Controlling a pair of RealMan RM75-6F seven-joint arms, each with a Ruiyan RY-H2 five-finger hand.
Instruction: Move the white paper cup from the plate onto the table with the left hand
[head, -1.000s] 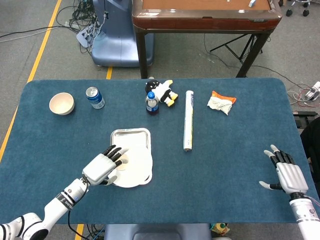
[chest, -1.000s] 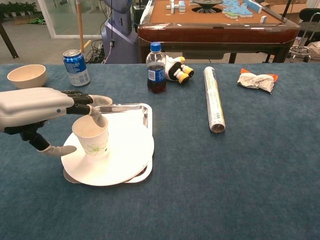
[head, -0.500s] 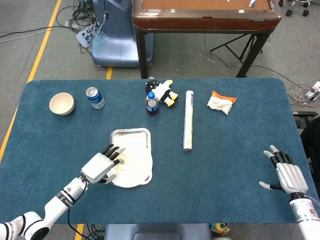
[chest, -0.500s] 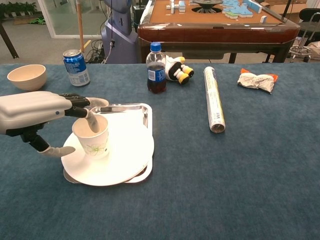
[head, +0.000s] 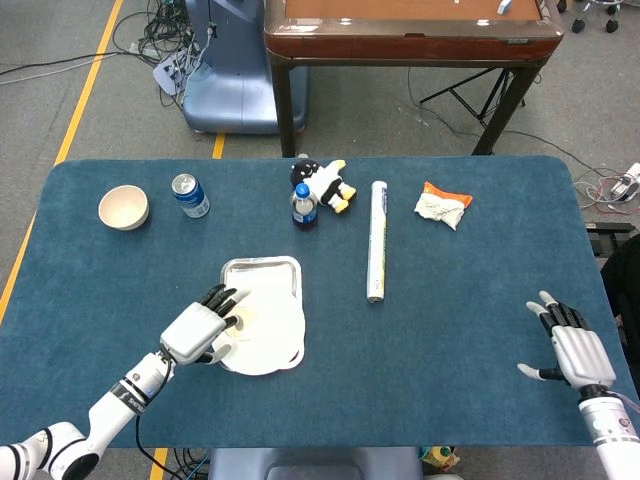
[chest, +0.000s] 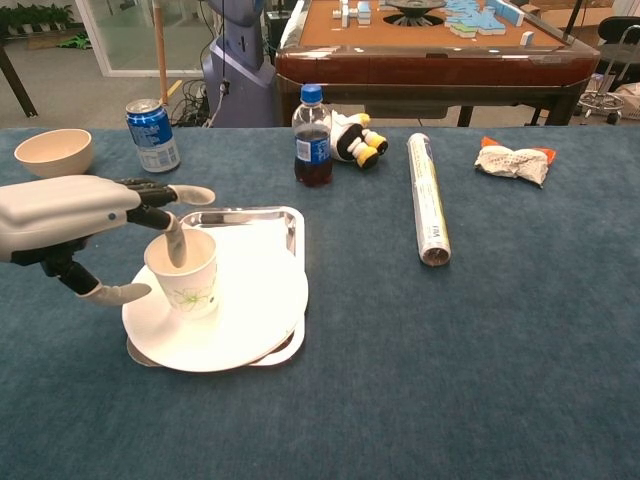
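Note:
The white paper cup (chest: 183, 275) stands upright on the left part of the white plate (chest: 250, 330), which rests on a metal tray (chest: 290, 225). My left hand (chest: 70, 215) hovers over the cup from the left with its fingers spread. One finger (chest: 175, 240) dips inside the rim, and the thumb (chest: 115, 292) lies low beside the cup's left wall. In the head view the left hand (head: 198, 330) covers most of the cup. My right hand (head: 572, 345) hovers open above the table at the far right, away from everything.
Along the back of the table are a beige bowl (chest: 54, 150), a blue can (chest: 153, 135), a cola bottle (chest: 312, 135), a plush toy (chest: 355, 138), a long roll (chest: 428, 210) and a crumpled packet (chest: 512, 160). Bare blue cloth (chest: 60, 380) lies left of and in front of the plate.
The left hand has drawn slightly back and left. One finger has dropped deeper into the cup. The cup and the right hand have stayed put.

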